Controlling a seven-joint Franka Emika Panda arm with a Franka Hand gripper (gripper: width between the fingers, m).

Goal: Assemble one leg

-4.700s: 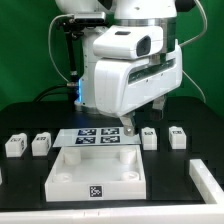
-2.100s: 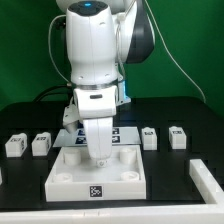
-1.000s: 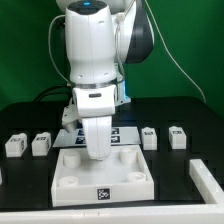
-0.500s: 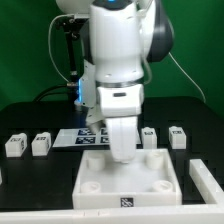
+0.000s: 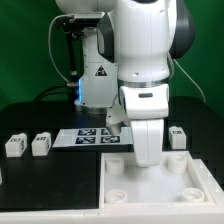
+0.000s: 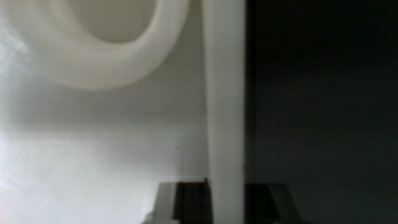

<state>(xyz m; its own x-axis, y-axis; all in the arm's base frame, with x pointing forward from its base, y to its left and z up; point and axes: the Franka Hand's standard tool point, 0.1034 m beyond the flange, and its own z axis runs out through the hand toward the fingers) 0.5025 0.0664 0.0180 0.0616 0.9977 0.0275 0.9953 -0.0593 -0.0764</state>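
On the black table (image 5: 50, 185), layout: I see a large flat white panel (image 5: 130, 185) lying toward the exterior view's right, and it stops short of that picture's right edge.
Arm: the white arm (image 5: 145, 60) stands over the panel's far edge and points straight down.
Gripper: the gripper (image 5: 147, 163) meets the panel at that far edge, and the wrist housing hides most of it from my exterior view.
Jaws: in the wrist view the dark fingertips (image 6: 183, 205) sit on either side of the panel's thin white wall with no gap showing, so I read them as clamped on the panel.
Wrist view, rest: a round socket (image 6: 116, 30) stands up from the panel's white face, with dark table beyond the wall.
Legs: the outer leg (image 5: 14, 145) and the inner leg (image 5: 40, 145) sit side by side on the table at the exterior view's left, well apart from the gripper. The far-side leg (image 5: 178, 137) rests on the table behind the panel, at the exterior view's right. None is held.
Marker board: the marker board (image 5: 95, 137) lies flat between the inner leg and the arm.
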